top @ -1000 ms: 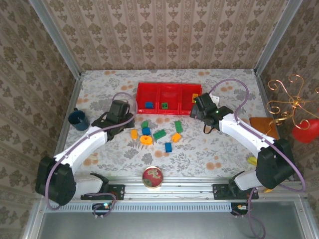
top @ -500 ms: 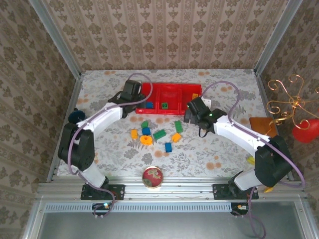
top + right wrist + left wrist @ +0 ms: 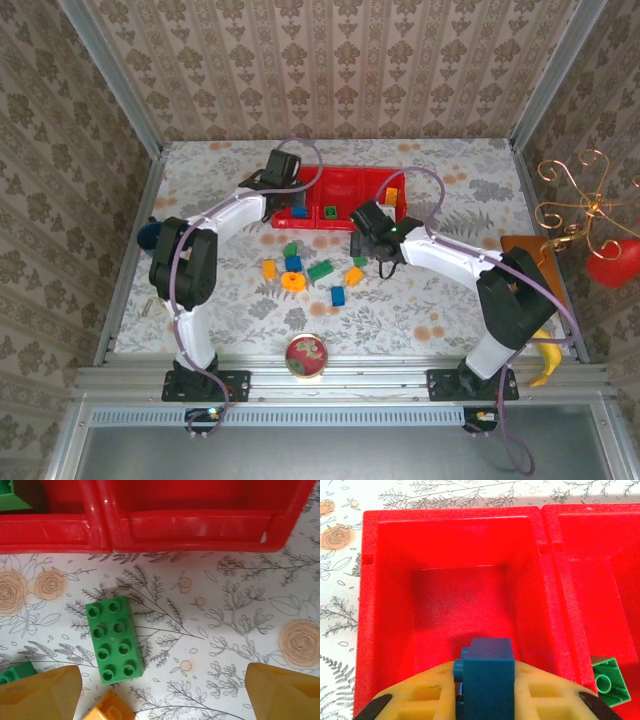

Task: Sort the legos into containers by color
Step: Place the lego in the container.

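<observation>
Floral tabletop [image 3: 210,610]: I am clamping blue block [image 3: 485,672] in left gripper [image 3: 484,700]; right gripper [image 3: 162,692] gaping, risking skewed pinch on ten-o'clock green brick [image 3: 114,639].

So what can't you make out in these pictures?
- Top view: dark blue cup, mostly behind the left arm.
- Left wrist view: blue block, lower end past the bottom edge.
- Right wrist view: orange block, cut by the bottom edge.

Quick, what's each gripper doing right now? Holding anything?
Left gripper: closed on a blue block, above an end compartment of the red tray.
Right gripper: open, holding nothing, near a green block.
</observation>
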### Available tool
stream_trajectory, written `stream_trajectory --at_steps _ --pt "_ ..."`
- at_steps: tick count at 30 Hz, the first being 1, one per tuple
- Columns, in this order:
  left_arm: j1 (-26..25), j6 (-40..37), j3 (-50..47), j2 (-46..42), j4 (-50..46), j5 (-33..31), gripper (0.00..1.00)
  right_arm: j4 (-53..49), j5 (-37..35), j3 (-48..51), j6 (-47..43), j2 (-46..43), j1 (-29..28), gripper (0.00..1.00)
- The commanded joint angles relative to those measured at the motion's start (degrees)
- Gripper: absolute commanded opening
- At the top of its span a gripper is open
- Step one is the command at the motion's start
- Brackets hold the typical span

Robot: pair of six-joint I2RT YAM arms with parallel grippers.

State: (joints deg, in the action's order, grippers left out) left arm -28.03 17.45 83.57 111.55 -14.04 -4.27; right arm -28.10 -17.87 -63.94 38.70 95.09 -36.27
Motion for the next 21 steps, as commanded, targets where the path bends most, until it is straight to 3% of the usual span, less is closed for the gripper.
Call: stream_trajectory --at_steps 1,9,21 --pt "0.1 -1.48 3.09 1.56 -0.82 -0.24 0.24 0.65 1.58 -2.01 -0.47 2.17 -0.47 0.83" --pt "1.08 -1.61 8.46 5.2 -1.43 -1.03 0.31 1.91 4.03 -3.78 -0.55 5.95 -0.82 0.74" --pt "1.64 -1.9 8.35 2.9 -1.8 -1.57 0.53 -0.34 4.33 -6.28 -0.43 10.25 -0.91 0.69"
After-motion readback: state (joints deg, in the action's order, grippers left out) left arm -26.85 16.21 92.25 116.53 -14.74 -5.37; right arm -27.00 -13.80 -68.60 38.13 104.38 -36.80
